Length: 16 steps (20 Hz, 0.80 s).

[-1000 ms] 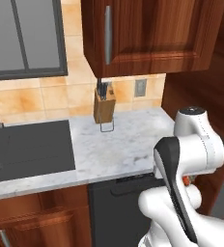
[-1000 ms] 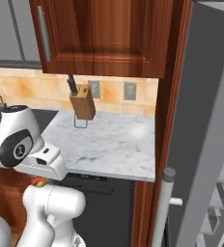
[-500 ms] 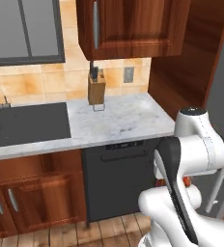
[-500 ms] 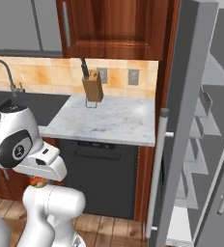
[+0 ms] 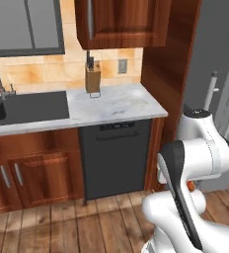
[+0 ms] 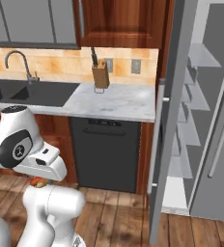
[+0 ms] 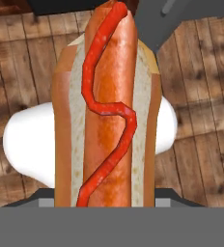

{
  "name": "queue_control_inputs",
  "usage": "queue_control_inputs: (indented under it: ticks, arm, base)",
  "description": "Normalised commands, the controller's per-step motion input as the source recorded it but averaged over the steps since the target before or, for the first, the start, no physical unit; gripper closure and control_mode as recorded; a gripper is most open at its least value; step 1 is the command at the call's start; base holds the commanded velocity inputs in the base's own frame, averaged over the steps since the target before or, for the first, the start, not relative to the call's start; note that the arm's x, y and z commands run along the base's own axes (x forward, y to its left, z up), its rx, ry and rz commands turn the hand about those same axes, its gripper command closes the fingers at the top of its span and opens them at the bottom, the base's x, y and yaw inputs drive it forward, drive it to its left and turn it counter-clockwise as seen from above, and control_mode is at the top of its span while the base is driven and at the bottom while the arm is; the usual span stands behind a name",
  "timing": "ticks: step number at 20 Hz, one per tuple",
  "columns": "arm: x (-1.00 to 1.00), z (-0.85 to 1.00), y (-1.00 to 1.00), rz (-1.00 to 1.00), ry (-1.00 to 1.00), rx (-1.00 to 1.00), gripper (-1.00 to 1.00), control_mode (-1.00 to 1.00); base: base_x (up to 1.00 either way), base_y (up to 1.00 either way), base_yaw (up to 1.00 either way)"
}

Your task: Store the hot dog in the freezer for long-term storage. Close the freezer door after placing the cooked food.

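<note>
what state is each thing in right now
hot dog: held in the hand, over the wood floor
hand: shut on the hot dog
freezer door: open
freezer: open, shelves showing
dishwasher: closed
upper cabinet: closed

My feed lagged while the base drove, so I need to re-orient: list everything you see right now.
hot dog: one, tan bun, red topping, held in the pincer over the wood floor
freezer: one, pale grey shelves, open, right of the counter
freezer door: one, grey, swung open, edge-on
dishwasher: one, dark grey, under the counter
counter: one, white marble
knife block: one, tan, at the counter's back
sink: one, dark, left of the counter
faucet: one, grey, behind the sink
pincer: one, shut on the hot dog
</note>
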Motion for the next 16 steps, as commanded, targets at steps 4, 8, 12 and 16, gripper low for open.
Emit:
queue_control_inputs:
  ticks: [4,8,12,16]
  arm:
    - [0.00,0.00,0.00,0.00,0.00,0.00,1.00,1.00]
    - [0.00,0.00,0.00,0.00,0.00,0.00,1.00,1.00]
    - [0.00,0.00,0.00,0.00,0.00,0.00,1.00,1.00]
    - [0.00,0.00,0.00,0.00,0.00,0.00,1.00,1.00]
  base:
    - [-0.88,-0.47,0.08]
    - [-0.61,-0.77,0.11]
    - [-0.38,-0.97,0.08]
    - [-0.14,-1.00,0.02]
